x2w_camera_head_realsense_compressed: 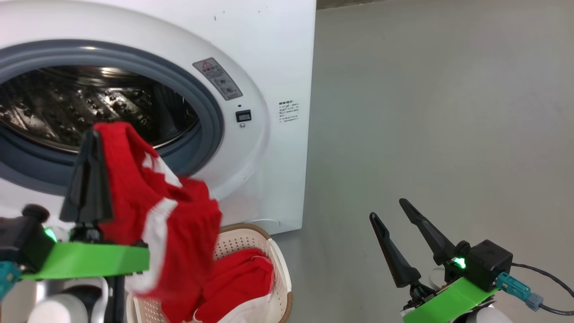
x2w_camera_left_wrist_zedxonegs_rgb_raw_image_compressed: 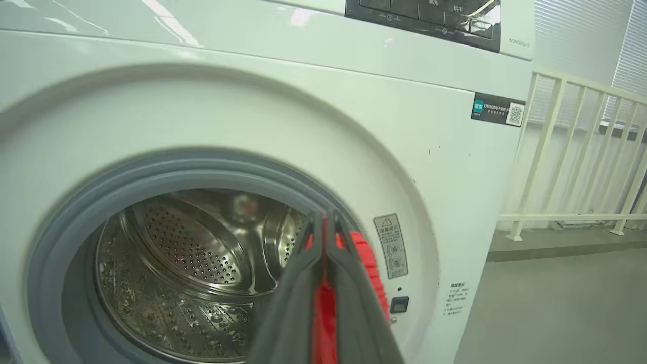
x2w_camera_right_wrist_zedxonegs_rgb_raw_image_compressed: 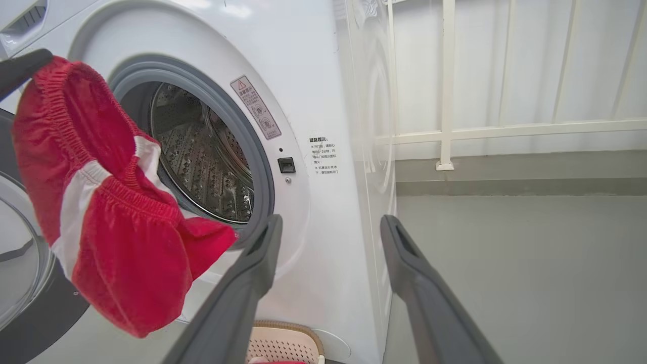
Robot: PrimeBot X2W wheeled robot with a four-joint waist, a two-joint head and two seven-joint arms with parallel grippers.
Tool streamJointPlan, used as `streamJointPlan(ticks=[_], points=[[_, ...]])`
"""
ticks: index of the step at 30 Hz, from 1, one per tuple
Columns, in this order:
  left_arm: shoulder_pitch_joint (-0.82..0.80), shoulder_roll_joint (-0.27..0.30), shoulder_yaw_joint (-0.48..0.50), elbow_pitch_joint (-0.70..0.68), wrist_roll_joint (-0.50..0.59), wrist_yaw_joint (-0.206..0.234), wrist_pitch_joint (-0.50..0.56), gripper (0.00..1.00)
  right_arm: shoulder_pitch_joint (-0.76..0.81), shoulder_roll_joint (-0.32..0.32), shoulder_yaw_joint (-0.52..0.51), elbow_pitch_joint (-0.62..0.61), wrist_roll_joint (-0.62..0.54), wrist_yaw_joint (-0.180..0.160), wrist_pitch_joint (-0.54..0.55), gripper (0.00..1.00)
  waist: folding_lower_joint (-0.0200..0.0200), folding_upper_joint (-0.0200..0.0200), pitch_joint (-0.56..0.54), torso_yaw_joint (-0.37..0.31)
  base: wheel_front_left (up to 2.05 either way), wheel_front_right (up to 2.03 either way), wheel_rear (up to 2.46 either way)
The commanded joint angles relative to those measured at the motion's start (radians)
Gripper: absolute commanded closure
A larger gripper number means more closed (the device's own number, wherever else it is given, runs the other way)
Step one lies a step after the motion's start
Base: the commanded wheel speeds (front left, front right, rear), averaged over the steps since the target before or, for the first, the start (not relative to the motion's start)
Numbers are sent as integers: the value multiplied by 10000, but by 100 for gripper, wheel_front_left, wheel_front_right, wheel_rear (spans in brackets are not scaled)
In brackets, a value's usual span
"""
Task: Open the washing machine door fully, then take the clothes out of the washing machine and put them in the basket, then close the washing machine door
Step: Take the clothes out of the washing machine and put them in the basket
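**Item 1. Left gripper (x2w_camera_head_realsense_compressed: 93, 133):** the long dark fingers are pressing together and pinching a bright red soft garment with white panels (x2w_camera_head_realsense_compressed: 152, 197) by its gathered edge. The cloth is hanging free in front of the big white front-loading washing machine (x2w_camera_head_realsense_compressed: 269, 54), with its lower folds dangling over the basket.

**Item 2. Small cream-white perforated plastic basket with a brown rim (x2w_camera_head_realsense_compressed: 240, 242):** it is standing on the floor just below the machine's front. A second red garment (x2w_camera_head_realsense_compressed: 244, 273) is lying inside.

**Item 3. Right gripper (x2w_camera_head_realsense_compressed: 389, 209):** the fingers are standing spread and holding nothing, well apart to the right.

**Item 4. Round door with a glossy black rim (x2w_camera_right_wrist_zedxonegs_rgb_raw_image_compressed: 35, 323):** it is standing swung open.

**Item 5. Perforated steel drum (x2w_camera_head_realsense_compressed: 67, 103):** no cloth is showing in the visible part.

**Handling note:** the step in hand is probably dropping the garment into the basket. It calls for centring the pinch over the basket and lowering until the bulk is resting inside. Releasing only then should stop a trailing fold from draping over the rim.
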Motion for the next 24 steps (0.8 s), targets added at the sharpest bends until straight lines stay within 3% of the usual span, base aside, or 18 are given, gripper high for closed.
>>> streamJointPlan(ticks=[1,10,24], points=[[125,90,237,-292,-53,75,147,100,-46,-62,204,-238,-9,48,-63,0,0,0,98,55,0,0,0],[559,-68,-63,1253,-815,123,99,100,-221,-79,314,-231,-26,48,-63,0,0,0,614,72,0,0,0],[-956,3,-235,6804,-1286,5,-483,100,-795,4,370,-308,-87,48,-63,0,0,0,1973,-213,0,0,0]])
